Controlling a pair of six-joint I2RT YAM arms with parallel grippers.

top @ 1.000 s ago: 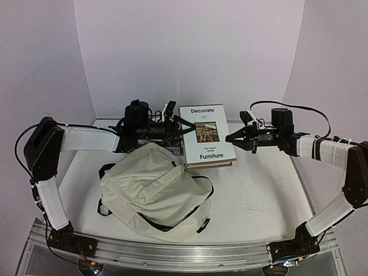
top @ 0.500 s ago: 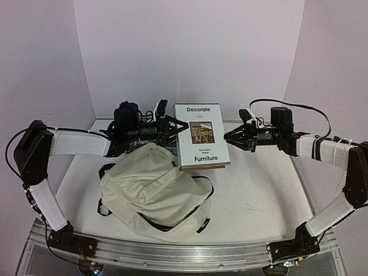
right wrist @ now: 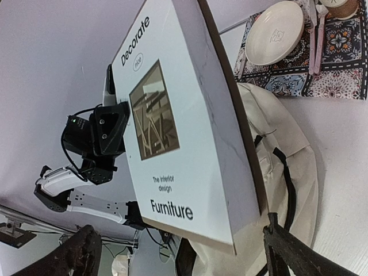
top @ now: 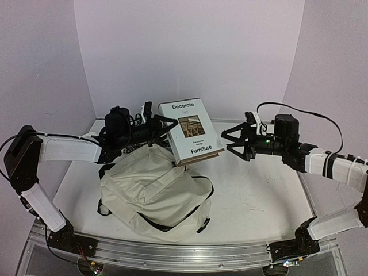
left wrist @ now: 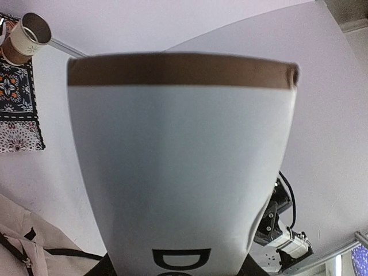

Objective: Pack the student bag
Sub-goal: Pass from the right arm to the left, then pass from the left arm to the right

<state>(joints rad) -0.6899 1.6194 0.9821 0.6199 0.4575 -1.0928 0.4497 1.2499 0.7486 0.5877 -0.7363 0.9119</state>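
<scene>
The student bag [top: 154, 192], cream fabric with black straps, lies slumped on the table at front centre-left. It also shows in the right wrist view [right wrist: 284, 155]. A white book [top: 190, 133] titled "Decorate Furniture" hangs tilted in the air over the bag's far edge. My left gripper [top: 165, 123] is shut on the book's left edge, and the book's cover [left wrist: 178, 172] fills the left wrist view. My right gripper [top: 230, 144] stands wide open to the right of the book, apart from it. Its fingertips [right wrist: 290, 253] frame the book [right wrist: 184, 126] from below.
A patterned mat [right wrist: 330, 63] at the far left of the table carries a cream plate [right wrist: 275, 31]. A paper cup [left wrist: 26, 37] stands on the mat [left wrist: 17, 103]. White walls close in the back and both sides.
The left gripper has swung the book left, tilted, over the bag. The right gripper has opened wide and drawn back from the book's right edge.
</scene>
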